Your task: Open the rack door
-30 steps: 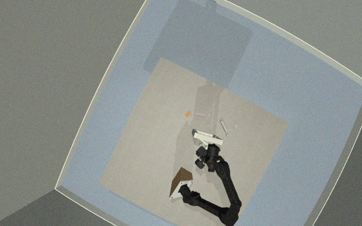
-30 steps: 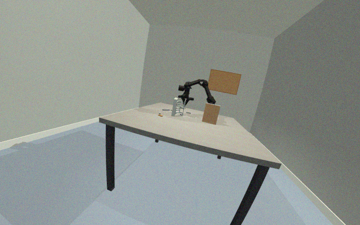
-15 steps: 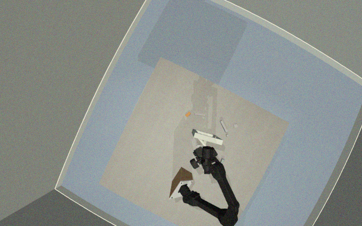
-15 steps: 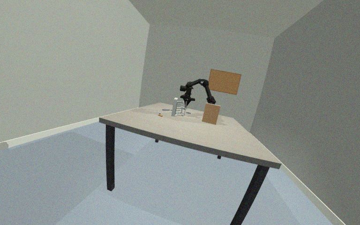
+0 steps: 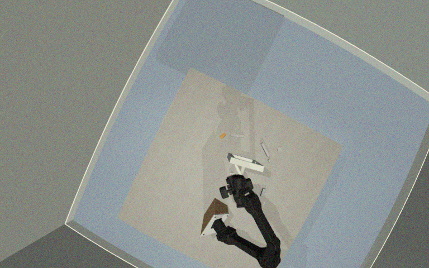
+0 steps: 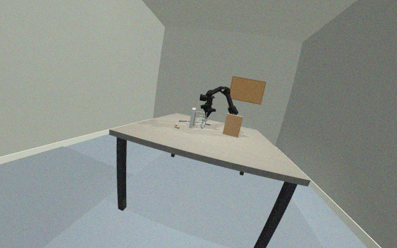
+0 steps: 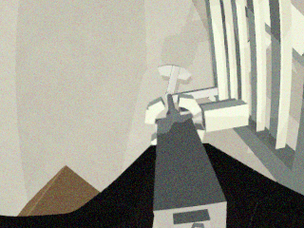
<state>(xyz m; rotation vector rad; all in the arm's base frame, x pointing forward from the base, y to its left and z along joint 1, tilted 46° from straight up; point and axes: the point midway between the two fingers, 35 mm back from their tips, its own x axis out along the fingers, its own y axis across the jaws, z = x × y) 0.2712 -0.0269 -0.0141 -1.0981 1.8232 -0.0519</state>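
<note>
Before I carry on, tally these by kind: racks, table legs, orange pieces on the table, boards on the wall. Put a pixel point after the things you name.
White rack (image 5: pixel 247 164) (image 6: pixel 192 119) (image 7: pixel 286 62): 1
Black table legs (image 6: pixel 121 172): 4
Orange piece (image 5: pixel 223 135) (image 6: pixel 177 126): 1
Wall board (image 6: pixel 248 90): 1
Total: 7

Overhead, wide; low tableside, far; close downward wrist.

Dim, grainy pics; soft shadows on table (image 5: pixel 163 159) (image 6: pixel 225 147) (image 7: pixel 81 85), walls bowed w/ distortion up top.

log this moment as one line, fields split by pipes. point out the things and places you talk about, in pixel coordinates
end effector (image 5: pixel 233 175) (image 6: pixel 207 115) (image 7: pixel 179 151): shut on handle | door: partly swung out | handle: not released | arm: bent above table (image 5: pixel 163 159) (image 6: pixel 213 147)
</note>
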